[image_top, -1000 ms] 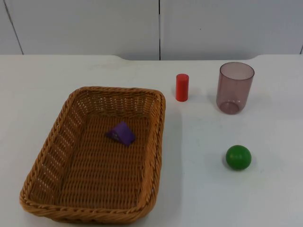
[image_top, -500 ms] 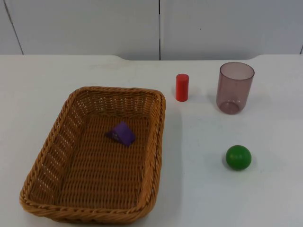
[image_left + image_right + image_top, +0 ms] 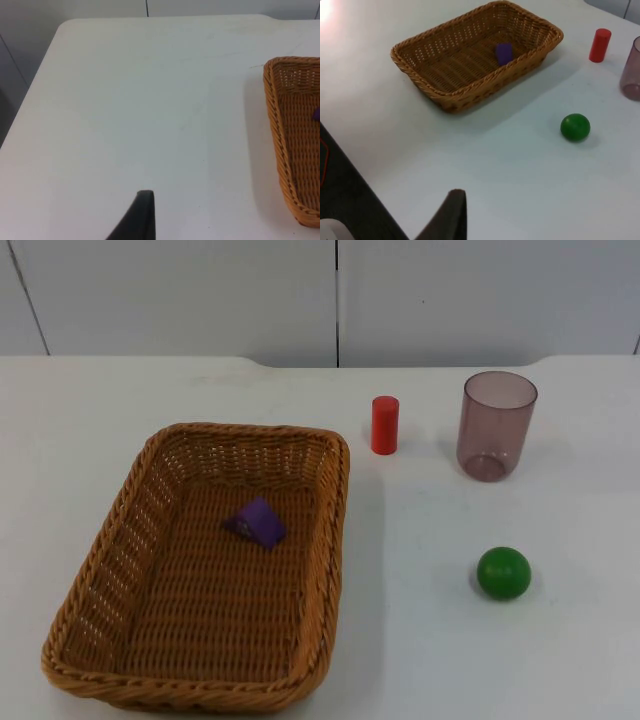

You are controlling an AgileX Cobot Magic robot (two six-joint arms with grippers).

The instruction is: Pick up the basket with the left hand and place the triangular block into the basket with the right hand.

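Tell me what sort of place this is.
Probably a robot test bench: a plain white table top against a grey partition wall, set with a woven wicker basket and a green ball.

Tabletop layout — block in basket
Triangular block [image 3: 256, 522] lies in the basket [image 3: 330, 540]; cylinder [image 3: 384, 425], cup [image 3: 495, 426] and ball [image 3: 503, 573] stand to its right.

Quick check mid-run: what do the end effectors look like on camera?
The left end effector, over the table beside the basket, shows a plain black tip, curved and tapering to a blunt squared end. The right end effector, over the table's edge, looks the same: black, smooth, unmarked.
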